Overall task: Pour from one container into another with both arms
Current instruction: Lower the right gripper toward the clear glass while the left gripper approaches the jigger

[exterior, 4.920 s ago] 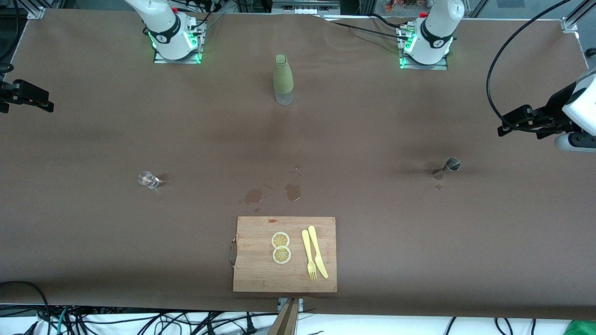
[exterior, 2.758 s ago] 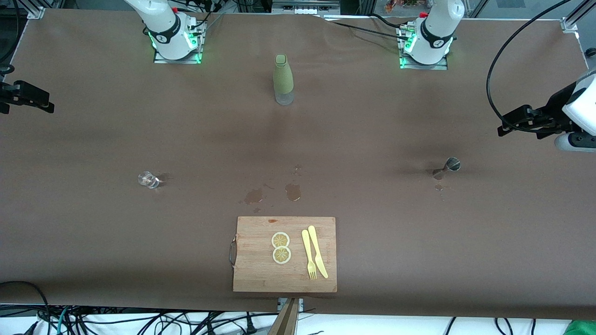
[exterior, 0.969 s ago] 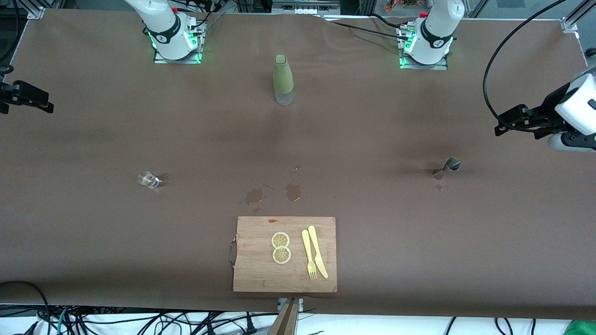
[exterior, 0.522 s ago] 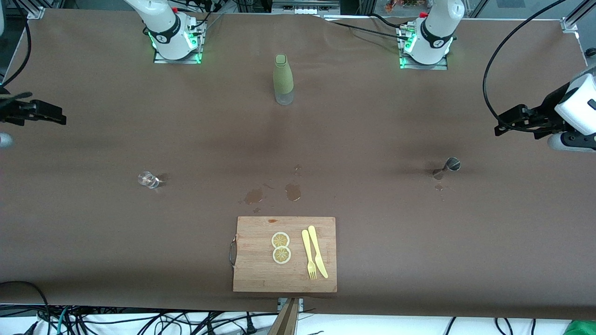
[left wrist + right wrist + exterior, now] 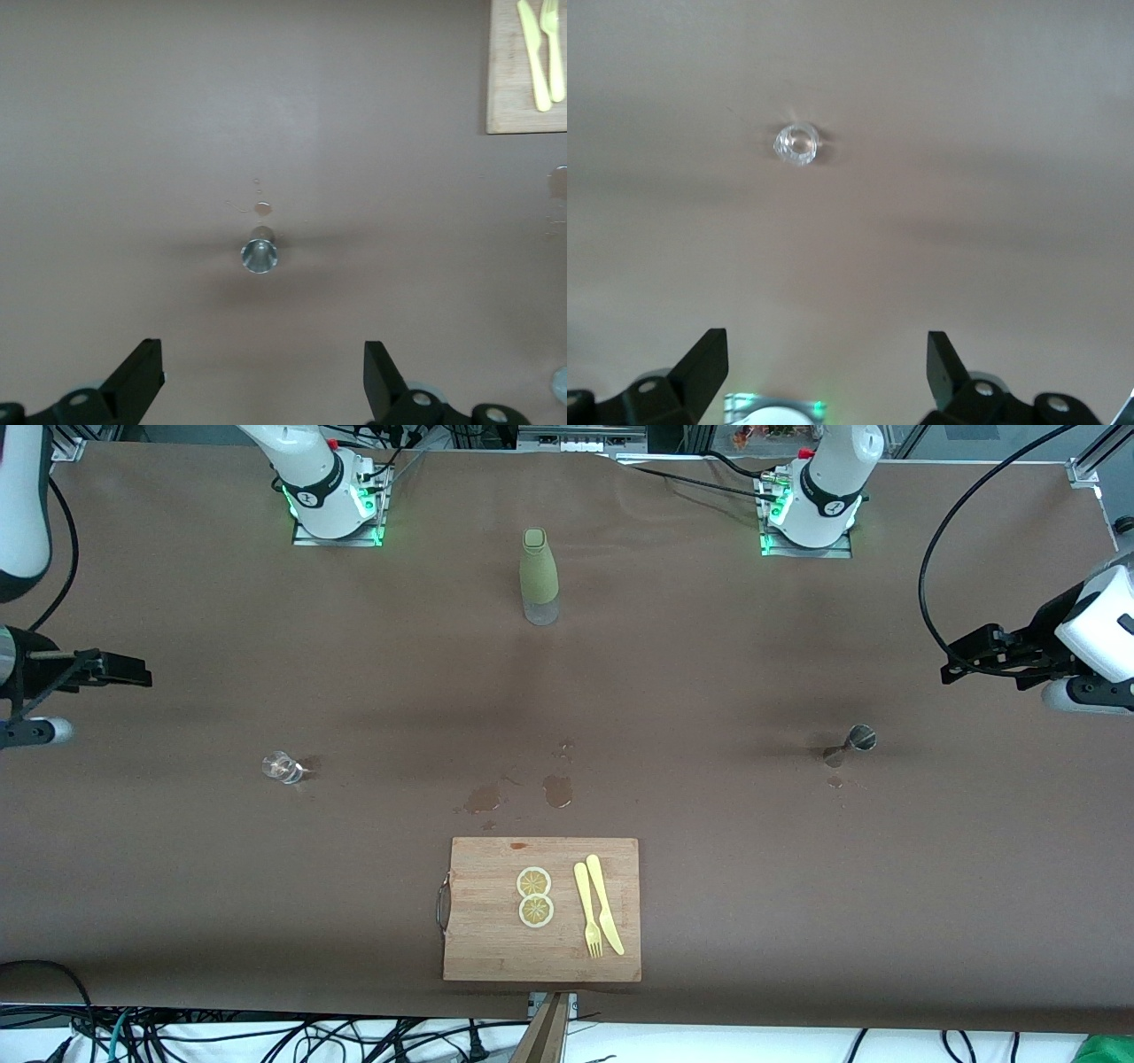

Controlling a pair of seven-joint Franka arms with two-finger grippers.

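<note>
Claws number two, left claw [image 5: 952,669] and right claw [image 5: 142,674] (both spread, empty); one jigger [image 5: 849,745], one cup [image 5: 283,767].

Left arm: base [image 5: 815,509] at the table's top edge in the front view, upper links out of frame; the wrist re-enters from the left arm's end of the table, white housing with a black cable looped above it. Left gripper [image 5: 957,662] hangs in the air over bare table at that end, fingers [image 5: 137,376] spread wide, nothing between them.

Right arm: base [image 5: 323,500] likewise, forearm coming in at the right arm's end. Right gripper [image 5: 133,674] is over the table near that edge, fingers [image 5: 704,363] wide apart and empty. Its tilt is probably steeply downward, judging by the wrist view.
</note>
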